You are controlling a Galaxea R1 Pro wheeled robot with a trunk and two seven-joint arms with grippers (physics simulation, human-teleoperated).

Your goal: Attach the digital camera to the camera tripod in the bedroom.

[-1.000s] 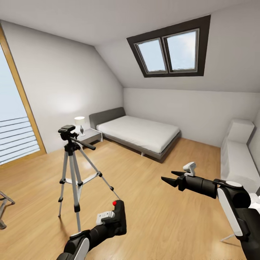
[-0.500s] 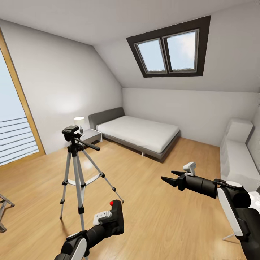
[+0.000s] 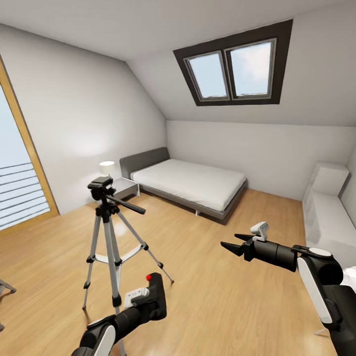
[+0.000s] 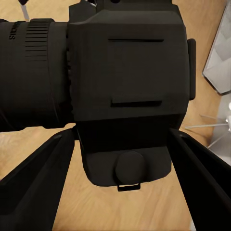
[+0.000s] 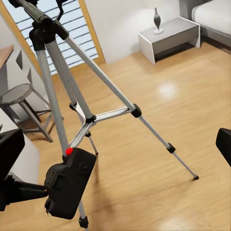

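As the view shifts, the camera tripod (image 3: 111, 237) sits nearer the left jaws (image 3: 148, 301) clamping the digital camera (image 3: 155, 295); right jaws (image 3: 233, 243) spread, holding nothing.

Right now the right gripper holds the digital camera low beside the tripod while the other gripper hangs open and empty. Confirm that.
Wrong arm. The left gripper holds the digital camera low beside the camera tripod, as the head view shows; in the left wrist view its fingers flank the camera body. The right gripper is the one that hangs open and empty.
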